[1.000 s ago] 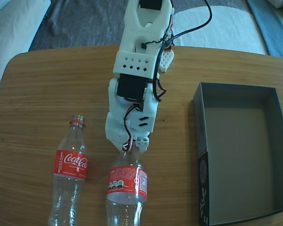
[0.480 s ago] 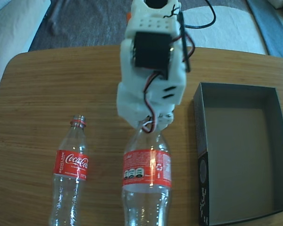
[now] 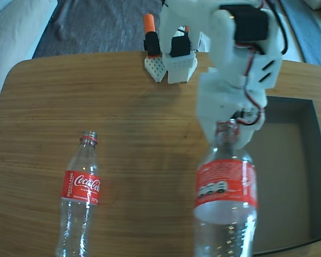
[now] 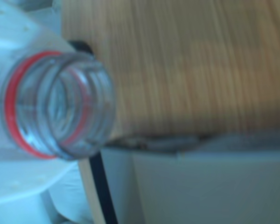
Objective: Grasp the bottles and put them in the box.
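My gripper [image 3: 231, 128] is shut on the neck of one clear bottle [image 3: 225, 186] with a red label. The bottle hangs lifted, close to the fixed camera, over the left edge of the box [image 3: 291, 176], and hides the box's left wall. The box is shallow and dark grey inside, at the table's right. A second bottle [image 3: 80, 187] lies on the table at the left, its open neck pointing away. In the wrist view the held bottle's open mouth [image 4: 107, 100] and red neck ring fill the left side, with the box's grey inside [image 4: 200, 186] below.
The arm's white base [image 3: 174, 59], with orange and black parts, stands at the far edge of the wooden table [image 3: 69, 91]. A grey rug lies beyond. The table's far left corner is rounded.
The gripper has lifted the bottle from the middle of the table and swung it right, from beside the lying bottle to over the box's left edge. The other bottle has not moved.
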